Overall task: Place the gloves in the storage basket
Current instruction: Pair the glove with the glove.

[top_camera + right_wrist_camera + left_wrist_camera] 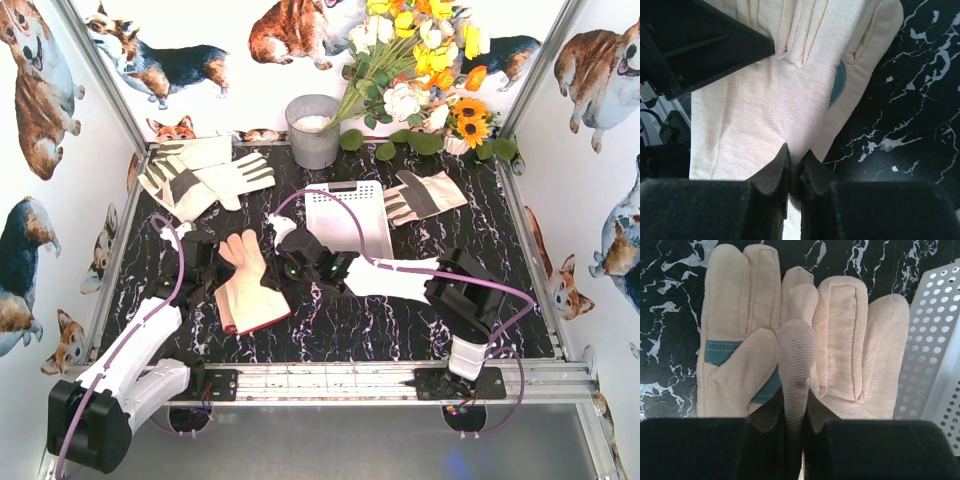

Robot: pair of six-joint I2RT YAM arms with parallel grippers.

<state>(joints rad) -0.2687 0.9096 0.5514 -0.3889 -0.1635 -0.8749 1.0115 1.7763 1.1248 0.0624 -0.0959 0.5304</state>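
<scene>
Top: peach glove is held up by both tools over another peach glove, just left of the storage basket, not in it. Left tool is at its left edge. Right tool is at its right edge, between glove and basket. Spare gloves sit back left, another glove right of the basket. None are inside.

Left wrist: left tool is clamped on a raised fold of the peach glove, fabric pinched between the jaws. Storage basket wall is close on the right.

Right wrist: right tool is nearly fully closed, with a thin ridge of the peach glove caught between the tips. The other arm's black housing is near, upper left.

My read: the step is laying this glove over the matching one. Both grips are shallow folds, so move slowly and in sync, without pulling the arms apart or a fold may slip out. Let go over the matching glove, cuffs lined up.
</scene>
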